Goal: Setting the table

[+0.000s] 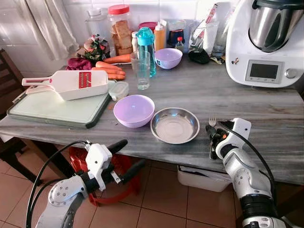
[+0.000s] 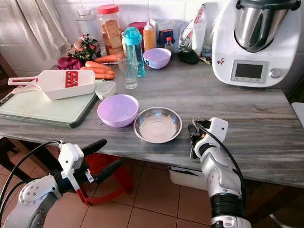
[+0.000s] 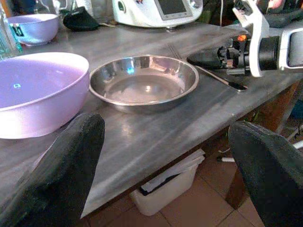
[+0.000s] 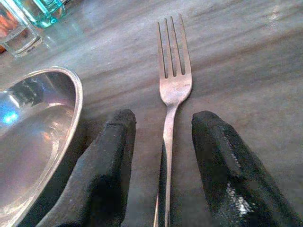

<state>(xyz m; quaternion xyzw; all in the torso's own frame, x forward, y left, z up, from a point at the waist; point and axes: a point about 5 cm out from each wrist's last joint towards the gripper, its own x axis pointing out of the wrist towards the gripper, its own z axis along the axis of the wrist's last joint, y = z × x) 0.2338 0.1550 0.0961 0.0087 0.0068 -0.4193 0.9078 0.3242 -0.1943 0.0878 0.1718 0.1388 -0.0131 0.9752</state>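
Note:
A metal fork (image 4: 173, 80) lies flat on the grey table, just right of the empty steel plate (image 1: 175, 125), tines pointing away from me. My right gripper (image 4: 163, 161) rests low over the fork's handle. It is open, one black finger on each side of the handle, with a gap between each finger and the metal. A lilac bowl (image 1: 134, 110) stands touching the plate's left side. My left gripper (image 1: 127, 157) hangs open just in front of the table's front edge, holding nothing.
A green cutting board (image 1: 47, 108) with a white slicer (image 1: 71, 84) lies at the left. A glass (image 1: 142, 70), a blue bottle (image 1: 146, 47), a second lilac bowl (image 1: 168, 58), carrots (image 1: 111, 70) and jars stand behind. A white kitchen machine (image 1: 266, 42) fills the back right.

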